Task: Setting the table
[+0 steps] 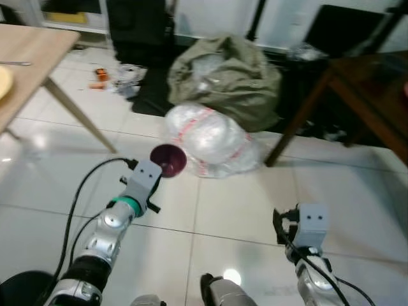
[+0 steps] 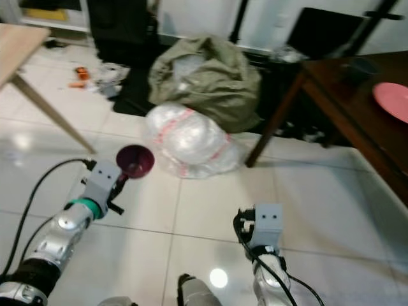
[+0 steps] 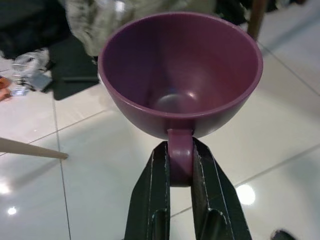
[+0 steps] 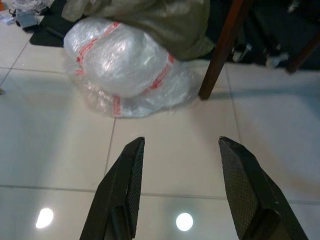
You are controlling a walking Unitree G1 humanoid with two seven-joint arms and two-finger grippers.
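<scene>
A dark purple cup (image 3: 180, 75) hangs over the tiled floor, its handle (image 3: 180, 157) clamped between the two black fingers of my left gripper (image 1: 159, 171), which is shut on it. The cup (image 1: 168, 159) sits upright and looks empty inside. My right gripper (image 4: 182, 172) is held low over the floor with its fingers (image 4: 127, 175) spread wide and nothing between them. A light wooden table (image 1: 29, 60) with a yellow plate (image 1: 4, 83) stands at the far left. A dark wooden table (image 2: 357, 95) at the right carries a pink plate (image 2: 392, 99).
A clear plastic bag (image 1: 210, 140) with red tape lies on the floor ahead, with an olive green sack (image 1: 226, 76) behind it. Small clutter (image 1: 118, 78) litters the floor at the back left. The dark table's leg (image 2: 274, 124) slants down beside the bags.
</scene>
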